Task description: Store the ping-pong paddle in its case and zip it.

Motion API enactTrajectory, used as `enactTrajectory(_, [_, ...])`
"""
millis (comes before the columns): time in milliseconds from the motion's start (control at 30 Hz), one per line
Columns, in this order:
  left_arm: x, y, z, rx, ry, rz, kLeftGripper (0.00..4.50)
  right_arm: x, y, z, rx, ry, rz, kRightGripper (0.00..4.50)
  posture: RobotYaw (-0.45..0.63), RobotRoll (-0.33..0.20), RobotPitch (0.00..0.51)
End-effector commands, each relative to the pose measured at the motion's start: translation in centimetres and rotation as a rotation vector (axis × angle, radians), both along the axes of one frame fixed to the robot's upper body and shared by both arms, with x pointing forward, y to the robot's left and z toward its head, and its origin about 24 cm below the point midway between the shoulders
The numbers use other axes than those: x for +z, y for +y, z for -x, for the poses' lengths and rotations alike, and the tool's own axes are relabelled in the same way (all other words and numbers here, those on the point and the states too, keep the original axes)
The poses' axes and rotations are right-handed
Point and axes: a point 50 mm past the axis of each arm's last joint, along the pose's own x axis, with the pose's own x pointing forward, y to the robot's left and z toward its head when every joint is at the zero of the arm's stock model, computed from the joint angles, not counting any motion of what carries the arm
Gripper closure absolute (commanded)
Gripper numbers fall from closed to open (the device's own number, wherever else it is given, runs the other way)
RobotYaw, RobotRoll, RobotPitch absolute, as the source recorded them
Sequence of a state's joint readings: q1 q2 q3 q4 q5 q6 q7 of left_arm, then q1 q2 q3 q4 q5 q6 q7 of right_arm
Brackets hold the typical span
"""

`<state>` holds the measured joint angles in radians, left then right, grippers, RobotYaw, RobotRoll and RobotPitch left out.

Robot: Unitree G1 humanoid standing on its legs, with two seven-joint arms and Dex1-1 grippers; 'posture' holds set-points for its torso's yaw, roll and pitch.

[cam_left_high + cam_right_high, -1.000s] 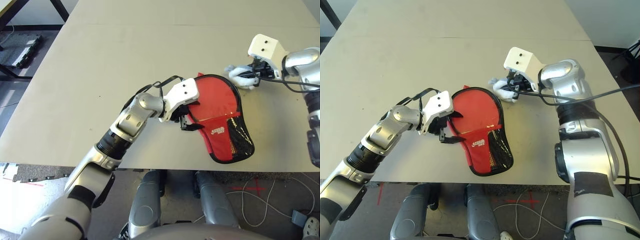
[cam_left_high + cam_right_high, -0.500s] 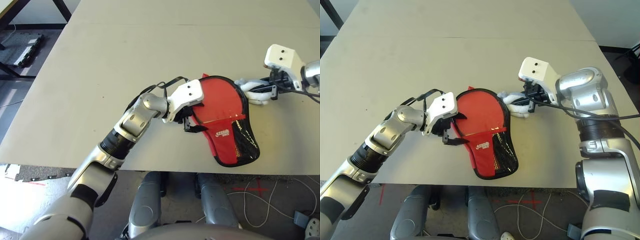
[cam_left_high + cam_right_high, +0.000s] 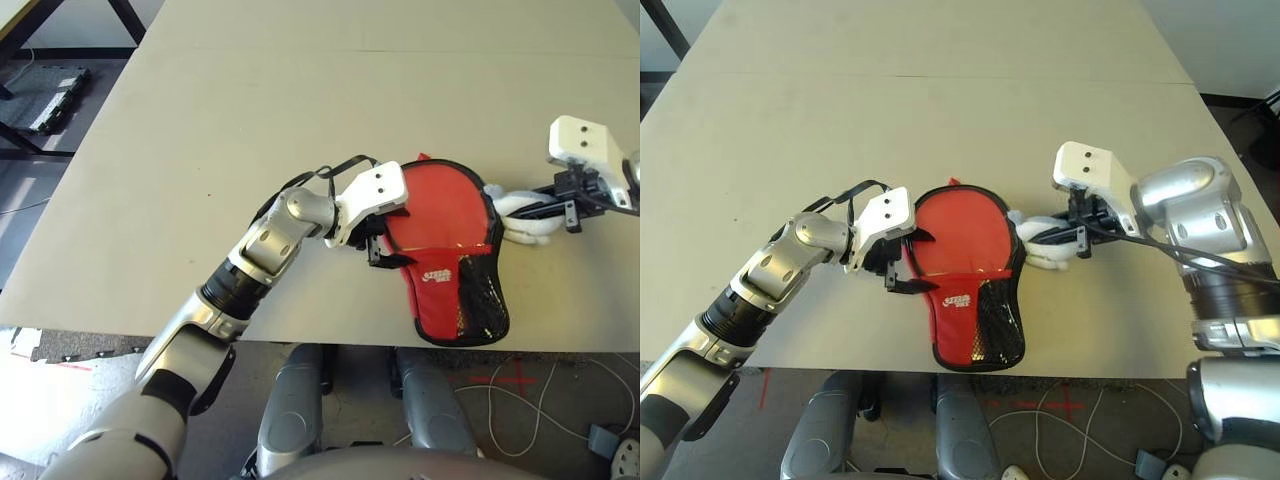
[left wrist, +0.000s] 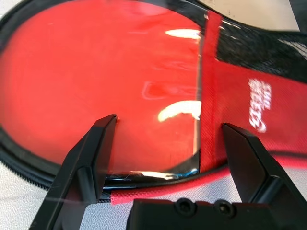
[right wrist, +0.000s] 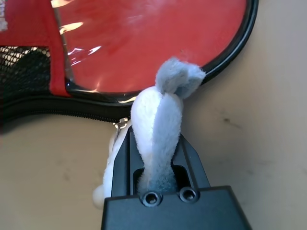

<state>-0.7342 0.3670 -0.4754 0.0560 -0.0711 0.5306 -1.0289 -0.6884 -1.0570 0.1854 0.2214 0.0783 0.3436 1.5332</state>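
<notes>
Red case (image 3: 447, 255) is lying at the middle of the head view. Left gripper (image 3: 378, 248) is sitting at its left edge, fingers spread wide. Right gripper (image 5: 157, 158) is pinching a white wad (image 3: 522, 215) beside its right edge.

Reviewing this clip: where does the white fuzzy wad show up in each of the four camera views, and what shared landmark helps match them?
Left eye view: white wad at the right, against the case's round end, in the right gripper.
Right eye view: wad right of centre, beside the case.
Left wrist view: not in it.
Right wrist view: wad at centre, clamped between the fingers.
Shared landmark: the case's black piping.
</notes>
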Motion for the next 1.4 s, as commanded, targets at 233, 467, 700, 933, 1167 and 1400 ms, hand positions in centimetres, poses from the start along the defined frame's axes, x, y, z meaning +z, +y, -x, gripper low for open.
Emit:
enactTrajectory(233, [-3.9,1.5,-0.3,0.105,0.132,-0.123,0.0,-0.7,-0.9,-0.6,-0.075,0.007,-0.002,3.49,-0.09,0.0,0.285])
enactTrajectory(467, [-3.8,1.3,-0.4,0.105,0.129,-0.116,0.0,1.6,-3.7,-1.1,-0.168,-0.002,0.005,1.34,-0.09,0.0,0.287])
enactTrajectory(700, [-3.7,1.3,-0.4,0.108,0.127,-0.112,0.0,2.7,-6.7,-0.9,-0.212,0.008,0.072,0.03,-0.08,0.0,0.288])
enactTrajectory(933, [-3.7,1.3,-0.3,0.108,0.126,-0.108,0.0,3.0,-8.8,0.0,-0.232,0.038,0.163,0.03,-0.07,0.0,0.287])
enactTrajectory(1167, [-3.7,1.2,-0.3,0.103,0.123,-0.107,0.0,1.9,-9.8,1.5,-0.224,0.15,0.229,0.03,-0.07,0.0,0.282])
enactTrajectory(1400, [-3.7,1.3,-0.3,0.099,0.118,-0.11,0.0,4.0,-8.9,0.0,-0.154,-0.02,0.147,0.03,-0.07,0.0,0.275])
